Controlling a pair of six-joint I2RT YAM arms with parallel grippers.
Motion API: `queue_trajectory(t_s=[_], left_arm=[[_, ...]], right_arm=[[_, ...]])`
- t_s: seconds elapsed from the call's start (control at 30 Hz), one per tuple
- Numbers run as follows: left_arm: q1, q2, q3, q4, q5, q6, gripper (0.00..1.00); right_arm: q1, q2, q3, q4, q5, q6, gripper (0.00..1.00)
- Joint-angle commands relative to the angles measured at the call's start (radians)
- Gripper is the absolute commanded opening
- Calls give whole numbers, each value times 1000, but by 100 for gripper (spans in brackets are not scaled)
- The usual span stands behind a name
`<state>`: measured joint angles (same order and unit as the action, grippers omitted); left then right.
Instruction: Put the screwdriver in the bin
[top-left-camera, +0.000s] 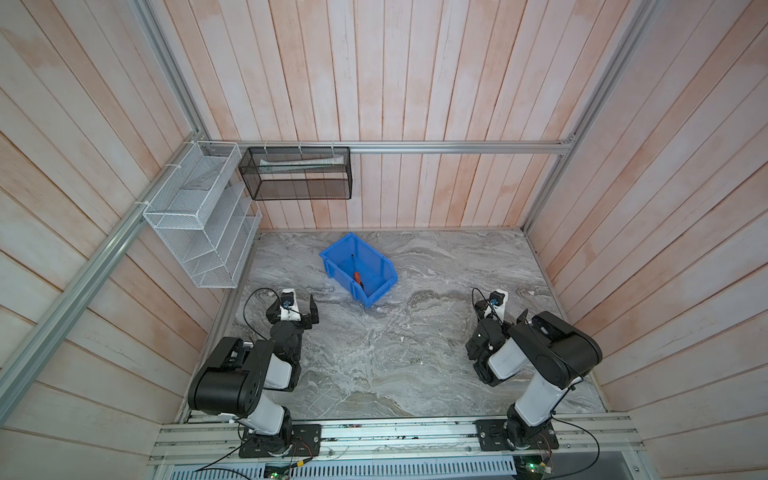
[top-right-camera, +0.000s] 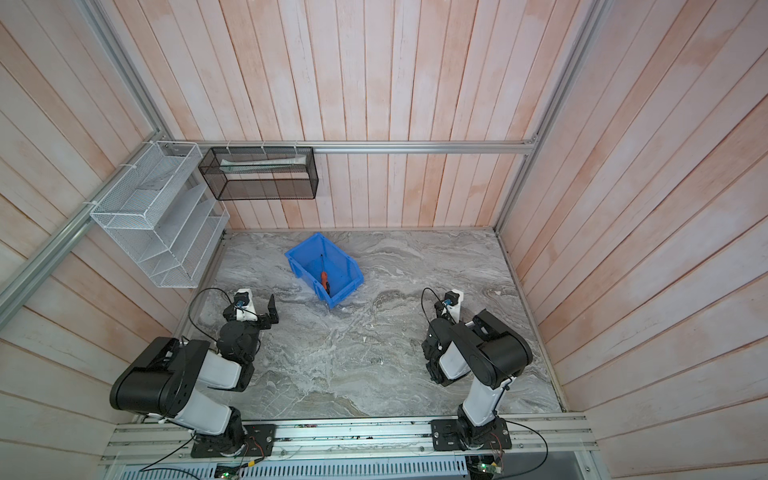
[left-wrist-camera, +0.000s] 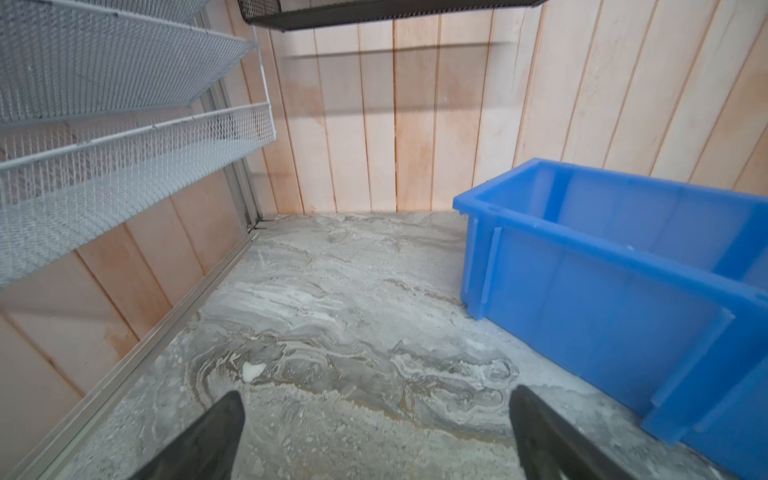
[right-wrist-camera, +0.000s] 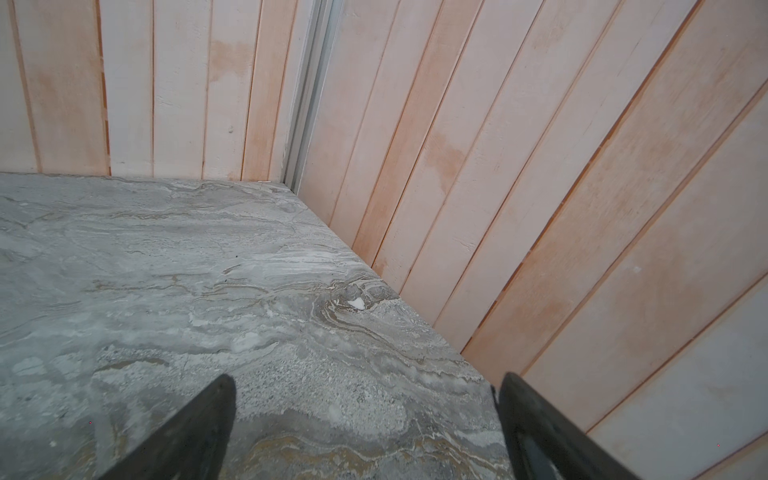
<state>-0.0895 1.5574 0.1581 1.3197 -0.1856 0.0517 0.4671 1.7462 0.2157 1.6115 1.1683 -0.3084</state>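
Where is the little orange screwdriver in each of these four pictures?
In a top view: the screwdriver lies inside the bin.
In a top view: again inside the bin, the screwdriver.
Left wrist: unseen; only the bin shows.
Right wrist: not in it.
Shared landmark: the bin, except right wrist.

Screwdriver (top-left-camera: 355, 270) lies in the bin (top-left-camera: 336, 274) (blue) — untouched.

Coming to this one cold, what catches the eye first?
The bright blue bin stands toward the back of the grey marbled table, with the orange-handled screwdriver lying inside it. Nearer the front, the left gripper and right gripper both hang open and empty, apart from the bin.
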Motion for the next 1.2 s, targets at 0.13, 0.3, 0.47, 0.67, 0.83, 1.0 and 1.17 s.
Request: queue_trajectory(t_s=[0.13, 0.3, 0.47, 0.67, 0.83, 1.0, 1.17], left_arm=[[57, -12, 100, -146, 99, -36, 100], [58, -17, 105, -163, 101, -38, 100], [60, -16, 106, -162, 103, -39, 100], [60, -17, 106, -163, 103, -39, 100], [60, -15, 106, -162, 104, -39, 100], [60, -17, 105, -164, 104, -40, 100], [60, -17, 106, -166, 106, -39, 100]], right_arm=[[-15, -10, -10, 260, -18, -14, 99], [-97, -107, -86, 201, -95, 137, 99], [-147, -188, -107, 60, -190, 243, 100], [-155, -190, -105, 28, -350, 204, 99], [-162, -194, -99, 4, -407, 197, 98], [-265, -250, -101, -126, -647, 279, 98], [-386, -188, -13, -252, -885, 340, 98]])
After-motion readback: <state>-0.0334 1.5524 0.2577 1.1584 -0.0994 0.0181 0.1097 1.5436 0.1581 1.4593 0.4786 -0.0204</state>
